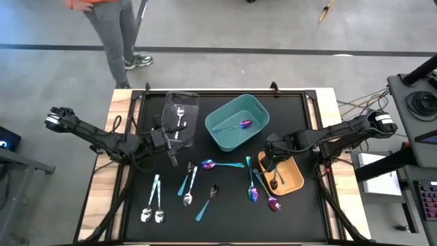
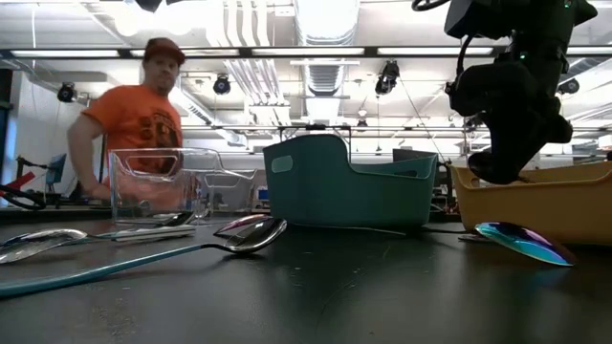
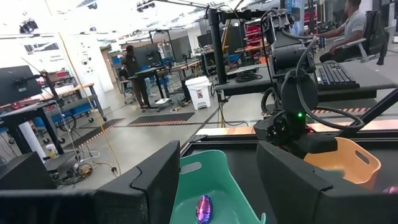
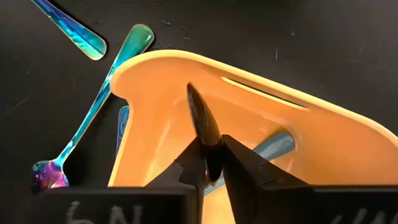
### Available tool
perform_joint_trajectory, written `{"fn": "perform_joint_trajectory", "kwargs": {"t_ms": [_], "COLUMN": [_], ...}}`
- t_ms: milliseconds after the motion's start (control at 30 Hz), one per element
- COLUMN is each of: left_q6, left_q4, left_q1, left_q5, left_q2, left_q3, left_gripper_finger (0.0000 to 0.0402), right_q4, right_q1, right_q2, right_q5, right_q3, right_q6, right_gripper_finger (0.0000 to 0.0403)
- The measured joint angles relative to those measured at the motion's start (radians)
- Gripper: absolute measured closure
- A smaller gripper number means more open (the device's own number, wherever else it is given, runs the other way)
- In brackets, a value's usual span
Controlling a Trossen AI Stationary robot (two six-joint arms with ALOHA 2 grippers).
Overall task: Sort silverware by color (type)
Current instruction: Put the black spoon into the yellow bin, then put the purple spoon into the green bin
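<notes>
- Your right gripper [image 4: 211, 163] sits over the orange bin [image 1: 295, 179], fingers pinched on a dark spoon [image 4: 204, 127] whose bowl end points up between them; in the low view the gripper hangs just above the bin's rim.
- Inside that orange bin you can see a dark, teal-handled utensil [image 1: 274, 183] lying on the floor, and the right wrist view shows a teal handle end [image 4: 273, 144] resting against its inner wall.
- Your left gripper [image 1: 171, 140] waits at the clear bin [image 1: 181, 102], fingers spread wide and holding nothing.
- The clear bin holds one silver spoon [image 1: 180, 113].
- The teal bin [image 1: 232, 113] at the table's centre holds a single iridescent purple spoon [image 1: 244, 124].
- The rest of the silverware lies loose on the black mat [image 1: 225, 219]: two silver spoons [image 1: 152, 213] near the front left, teal-handled pieces [image 1: 186, 184] in the middle, and iridescent spoons [image 1: 263, 198] just beside the orange bin.
- A person in an orange shirt [image 2: 143, 124] stands behind the table, beyond the clear bin.
</notes>
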Motion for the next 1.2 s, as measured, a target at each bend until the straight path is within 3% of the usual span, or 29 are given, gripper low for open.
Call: {"fn": "perform_joint_trajectory", "kwargs": {"t_ms": [400,767,1200], "left_q6": [-0.160,-0.508,-0.662], "left_q4": [-0.077,-0.311,-0.327], "left_q1": [-0.015,-0.090,-0.149], "left_q5": [0.004,0.008,0.013], "left_q2": [0.000,0.000,0.005], "left_q3": [0.000,0.000,0.000], "left_gripper_finger": [0.0206,0.0206,0.0206], "right_q4": [-0.007,0.101,0.417], "right_q1": [0.000,0.003,0.003], "right_q2": [-0.014,-0.019,-0.015], "right_q5": [0.004,0.096,0.138], "right_q3": [0.015,0.124,0.131], "right_q6": [-0.019,-0.240,-0.540], "right_gripper_finger": [0.0293,0.0311,0.0321]}}
